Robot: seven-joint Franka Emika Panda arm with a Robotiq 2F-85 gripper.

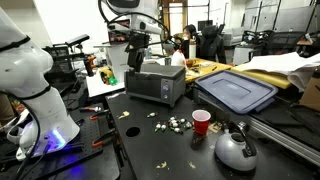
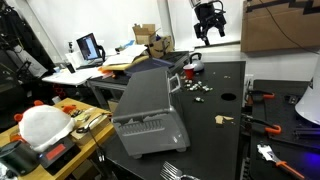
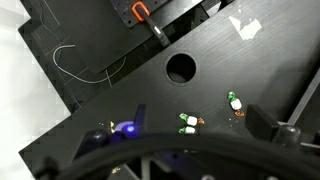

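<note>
A black counter (image 1: 150,150) fills the scene, seen from two outside cameras and one wrist camera. In both exterior views a grey toaster oven (image 1: 155,83) stands on it; in an exterior view its angled glass door faces the camera (image 2: 146,113). A blue plastic bin lid (image 1: 236,91) lies on the counter beside the oven. A silver kettle (image 1: 236,150) sits near the counter's front edge, with a red plastic cup (image 1: 201,122) just beside it. Scattered small wrapped candies (image 1: 176,124) lie between the oven and the cup; they also show in an exterior view (image 2: 198,87). The robot arm's tool (image 2: 208,28) hangs high above the middle of the counter, well apart from every object and touching nothing. Its fingers appear spread and empty in that view, though it is small in the picture, so take this as a judgement. The wrist view looks straight down on bare black counter with a round hole (image 3: 180,67), a loose white wire (image 3: 80,60) and a few small candies (image 3: 188,122). Any descent from here would call for lining up over one item before lowering, since the candies are small and the tool is far above them.
</note>
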